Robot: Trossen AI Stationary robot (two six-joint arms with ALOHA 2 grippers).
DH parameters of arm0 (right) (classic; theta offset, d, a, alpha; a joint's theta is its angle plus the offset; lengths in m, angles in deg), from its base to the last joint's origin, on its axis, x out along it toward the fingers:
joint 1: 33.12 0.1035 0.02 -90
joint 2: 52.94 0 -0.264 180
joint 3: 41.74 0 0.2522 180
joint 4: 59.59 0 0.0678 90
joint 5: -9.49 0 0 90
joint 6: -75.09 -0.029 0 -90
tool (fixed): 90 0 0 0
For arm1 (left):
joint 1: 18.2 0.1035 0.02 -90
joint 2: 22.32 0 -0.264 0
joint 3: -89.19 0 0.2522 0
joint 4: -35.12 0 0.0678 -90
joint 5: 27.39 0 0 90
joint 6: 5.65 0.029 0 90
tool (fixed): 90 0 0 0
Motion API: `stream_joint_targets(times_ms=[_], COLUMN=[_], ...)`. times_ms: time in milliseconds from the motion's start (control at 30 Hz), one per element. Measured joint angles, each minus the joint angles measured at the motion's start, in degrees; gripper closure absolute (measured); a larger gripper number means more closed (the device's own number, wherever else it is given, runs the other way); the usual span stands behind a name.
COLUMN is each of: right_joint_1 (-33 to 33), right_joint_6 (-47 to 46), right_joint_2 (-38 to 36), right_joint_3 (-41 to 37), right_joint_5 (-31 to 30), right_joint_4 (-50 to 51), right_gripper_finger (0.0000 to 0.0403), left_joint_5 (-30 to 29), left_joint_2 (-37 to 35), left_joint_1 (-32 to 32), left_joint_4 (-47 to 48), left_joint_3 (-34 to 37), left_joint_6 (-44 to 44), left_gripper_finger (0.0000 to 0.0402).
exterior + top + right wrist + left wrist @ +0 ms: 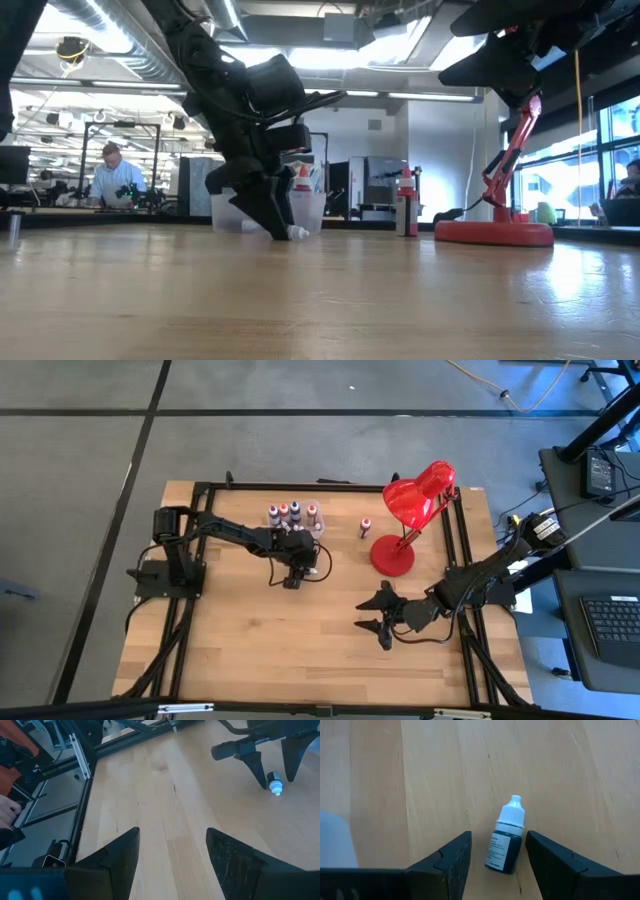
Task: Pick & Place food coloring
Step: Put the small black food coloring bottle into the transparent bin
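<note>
**Bottle lying flat between parted fingers: risk of a roll or a skewed pinch**

Pale wooden counter (250, 650) inside a dark frame, grey floor around, an open workshop beyond with a seated person at far left of the low view. Near the counter's centre, slightly toward 11 o'clock: left tool (495, 855) lowered to the wood, fingers (452, 862) parted and released, straddling a single food coloring bottle (505, 842). Bottle on its side, dark body, white cap aimed away from the wrist, tilted a little off the line of the fingers, apparently touching neither. More bottles (290, 513) upright at 12 o'clock in the clear box (305, 212), one lone bottle (365, 527) at 1 o'clock beside the red lamp (412, 510). Right tool (383, 622) at 4 o'clock, jaws spread, empty, well above the wood, waiting.

Likely trouble from here, judged only:
- Round body on smooth wood: one finger arriving first could nudge it, roll it out of the gap.
- Skewed axis: pinch across a corner instead of the flat label, then a twist or a squirt-out on closing.
- Grip too near the tapered cap: slip during the lift.
- Fingertips hard on the counter: scraping, or jamming before closure.
- Later carry toward 12 o'clock: standing bottles close together, easily toppled by the wide fingers.
</note>
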Motion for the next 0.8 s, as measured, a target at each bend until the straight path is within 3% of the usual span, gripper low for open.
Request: stream_joint_targets(times_ms=[233,600,733,800], right_joint_1=[0.0,0.0,0.0,0.0], right_joint_6=[0.1,0.2,0.2,0.2], right_joint_2=[0.0,0.0,0.0,0.0], right_joint_3=[0.0,0.0,0.0,0.0], right_joint_5=[0.0,0.0,0.0,0.0], right_joint_4=[0.0,0.6,0.8,0.8], right_gripper_finger=[0.0171,0.0171,0.0171,0.0171], left_joint_5=[0.1,0.4,-1.8,-6.6], left_joint_2=[0.0,0.0,-0.7,-1.9], left_joint_1=[-0.1,-0.3,-0.6,-0.5], left_joint_4=[0.2,0.4,2.8,6.1], left_joint_3=[0.0,0.0,-0.6,-1.9], left_joint_6=[0.0,-0.9,-4.2,-6.0], left_gripper_finger=[0.0234,0.0327,0.0337,0.0335])
